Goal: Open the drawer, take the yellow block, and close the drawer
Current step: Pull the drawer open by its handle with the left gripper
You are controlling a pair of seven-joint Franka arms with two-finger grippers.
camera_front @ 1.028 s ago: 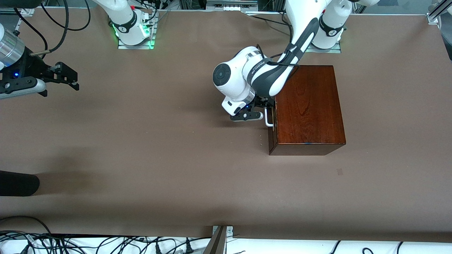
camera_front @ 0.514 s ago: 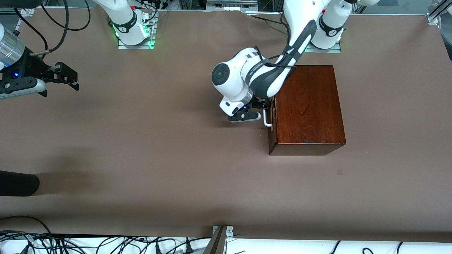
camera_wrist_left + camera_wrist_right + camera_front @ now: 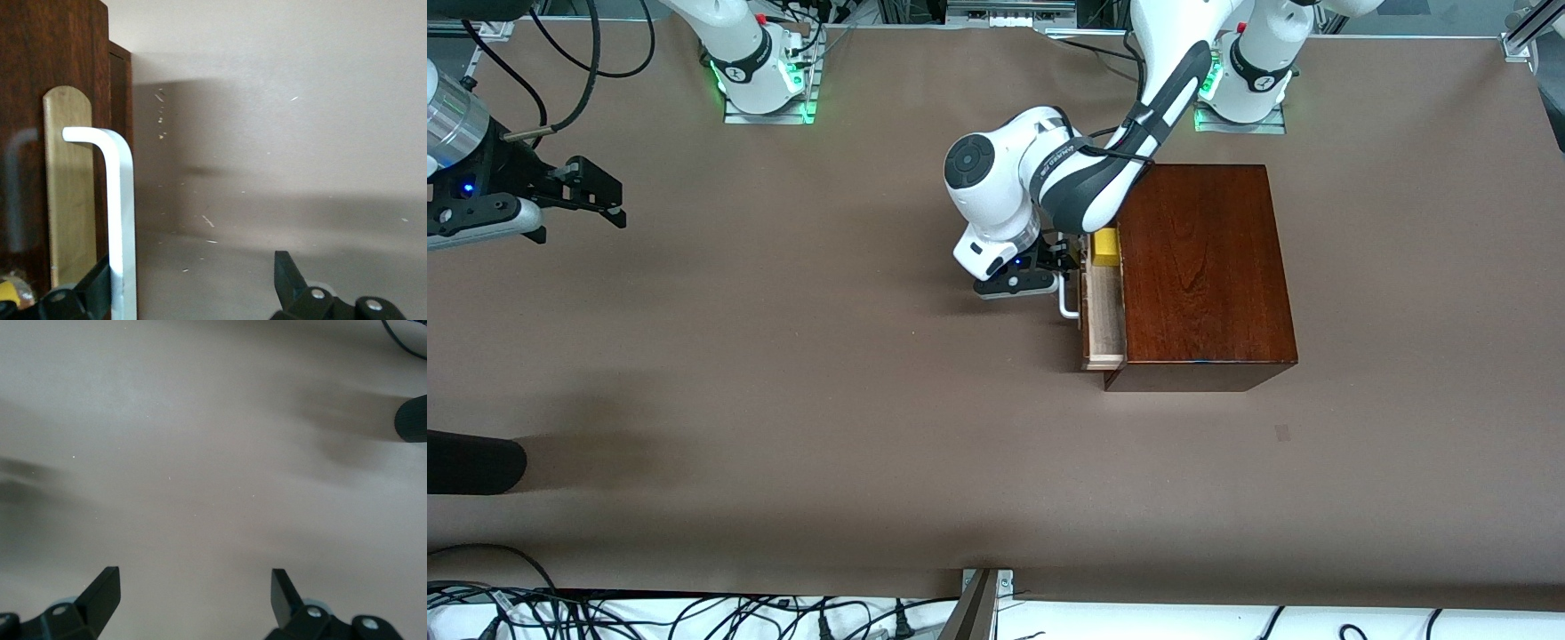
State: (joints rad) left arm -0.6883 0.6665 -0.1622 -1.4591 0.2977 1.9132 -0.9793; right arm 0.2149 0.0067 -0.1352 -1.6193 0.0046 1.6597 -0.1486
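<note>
Drawer (image 3: pixel 1103 311) part-open, yellow block (image 3: pixel 1105 246) inside, left pincer (image 3: pixel 1060 277) spread hooking handle (image 3: pixel 1068 302), right pincer (image 3: pixel 596 197) spread, waiting

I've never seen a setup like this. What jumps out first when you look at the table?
The glossy dark wooden box at the left arm's end of the table, with its drawer pulled partly out. A bright yellow block sits in the drawer. The left end effector, open, hooks the drawer's white handle; the right end effector waits, open, over the table's right-arm end.
</note>
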